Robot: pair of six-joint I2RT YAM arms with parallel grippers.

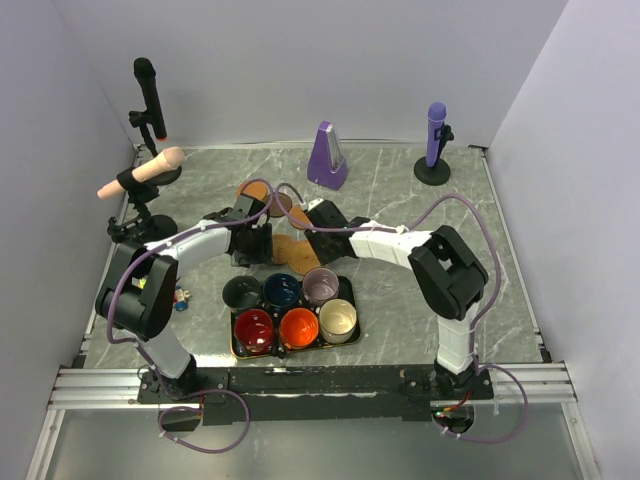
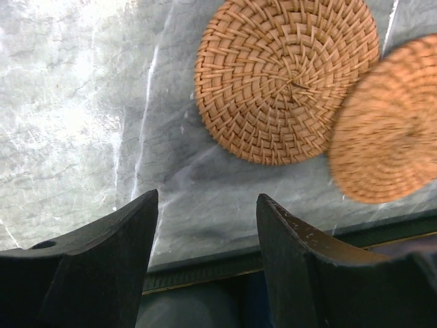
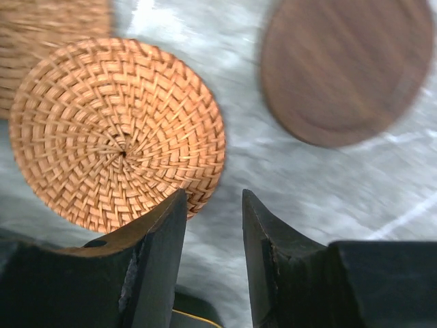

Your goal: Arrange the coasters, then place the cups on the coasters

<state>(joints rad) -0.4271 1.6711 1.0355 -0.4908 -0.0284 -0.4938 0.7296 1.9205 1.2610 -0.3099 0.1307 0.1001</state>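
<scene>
**Left arm.** The left end effector (image 2: pixel 208 198) hung with its fingers moderately parted and gripping nothing. It was above the marbled tabletop (image 1: pixel 400 310), just short of a woven coaster (image 2: pixel 287 82). A blurred coaster (image 2: pixel 389 130) met that coaster's right edge.

**Right arm.** The right end effector (image 3: pixel 215 195) had a narrower gap, with bare tabletop showing through it. One fingertip overlapped the rim of a basket-weave coaster (image 3: pixel 116 133); contact could not be told. A dark wooden coaster (image 3: pixel 345 68) lay apart on the other side.

**Tray.** The black tray (image 1: pixel 296 353), near the front edge, held two rows of cups.
- Behind: green-grey cup (image 1: pixel 242 293), navy cup (image 1: pixel 283 290) and lilac cup (image 1: pixel 321 285).
- In front: red cup (image 1: pixel 254 330), orange cup (image 1: pixel 298 327) and cream cup (image 1: pixel 338 320).

**Room.** The coasters lay just beyond the tray. A purple metronome (image 1: pixel 327 157) stood near the far edge.
</scene>
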